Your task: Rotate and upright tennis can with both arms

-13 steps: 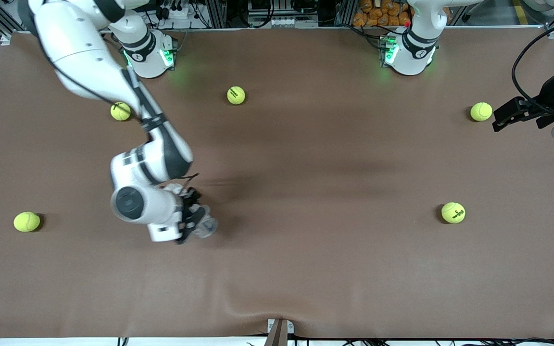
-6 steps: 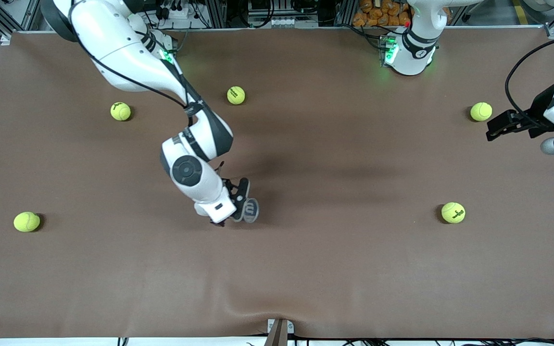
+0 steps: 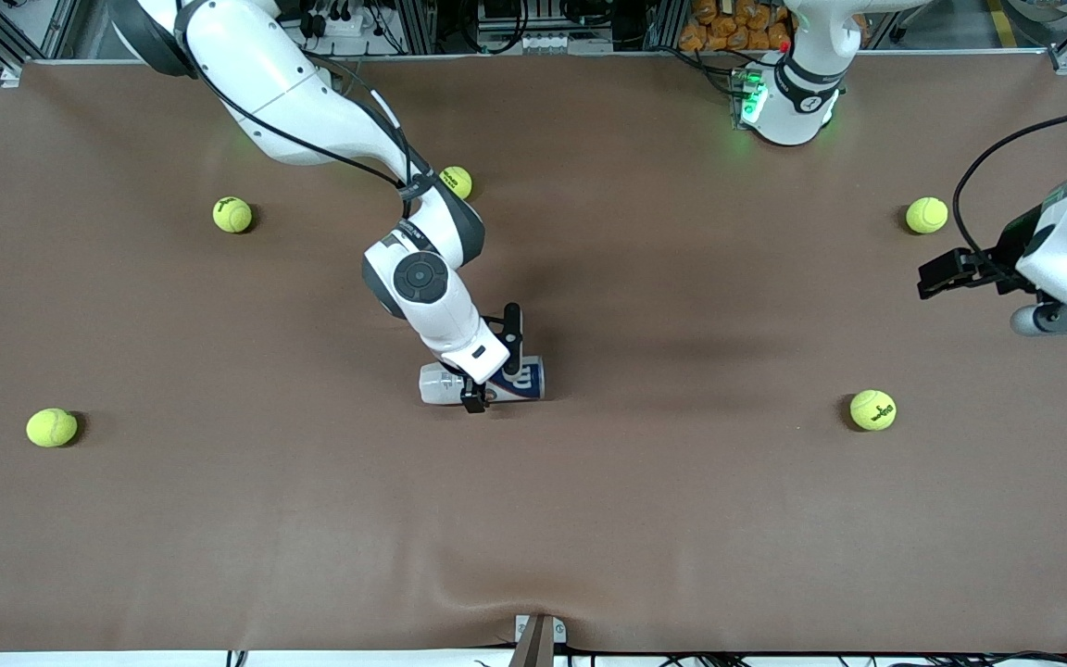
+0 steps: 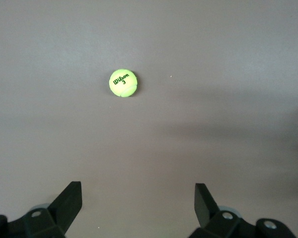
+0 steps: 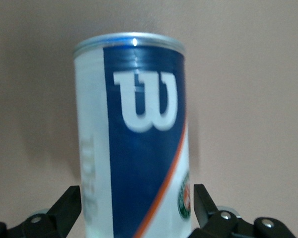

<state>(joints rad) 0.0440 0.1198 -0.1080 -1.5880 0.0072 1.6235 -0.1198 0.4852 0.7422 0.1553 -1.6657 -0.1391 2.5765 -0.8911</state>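
The tennis can (image 3: 524,380) lies on its side near the middle of the table, its long axis running between the two arms' ends. It has a white and dark-blue label with a white "W" (image 5: 145,101) and a silvery rim. My right gripper (image 3: 494,361) straddles the can (image 5: 134,163) and stands open, one finger on each side with a small gap. The right wrist hides the can's middle in the front view. My left gripper (image 3: 932,276) hangs open and empty over the table at the left arm's end, with bare brown cloth between its fingers (image 4: 69,198).
Several yellow-green tennis balls lie scattered: one (image 3: 232,214) and one (image 3: 51,427) toward the right arm's end, one (image 3: 456,182) partly under the right arm, two (image 3: 926,215) (image 3: 872,409) toward the left arm's end. The left wrist view shows a ball (image 4: 123,83).
The right arm swung toward the table's middle with the can, turned it from end-on to lying sideways, and opened its fingers. The left gripper drifted slightly toward the table's middle.
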